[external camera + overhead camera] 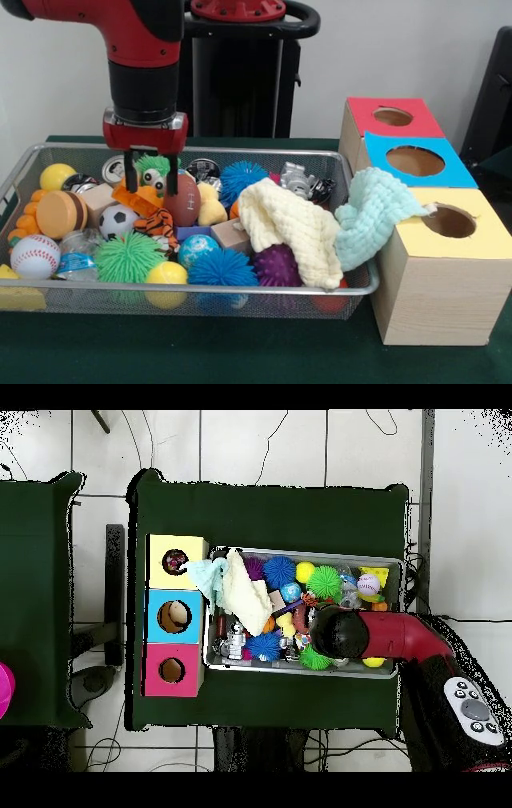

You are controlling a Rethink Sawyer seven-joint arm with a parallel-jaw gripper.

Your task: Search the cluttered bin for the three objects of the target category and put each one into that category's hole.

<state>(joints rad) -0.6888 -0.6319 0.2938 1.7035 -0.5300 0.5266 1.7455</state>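
The gripper hangs low over the far left part of the bin, with its two fingers fully open and nothing held, right above a green fuzzy toy and an orange toy. The toys are packed tight, so it might pinch two at once or push one under. Two cloths hang over the bin's edge by the yellow box and could snag or hide a toy

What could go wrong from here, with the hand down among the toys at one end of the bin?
The hand sits in tight clutter by the green spiky toy and brown football; it may pinch or drag a neighbour. The mint cloth drapes over the bin rim onto the yellow box, near its hole, and could snag a drop.
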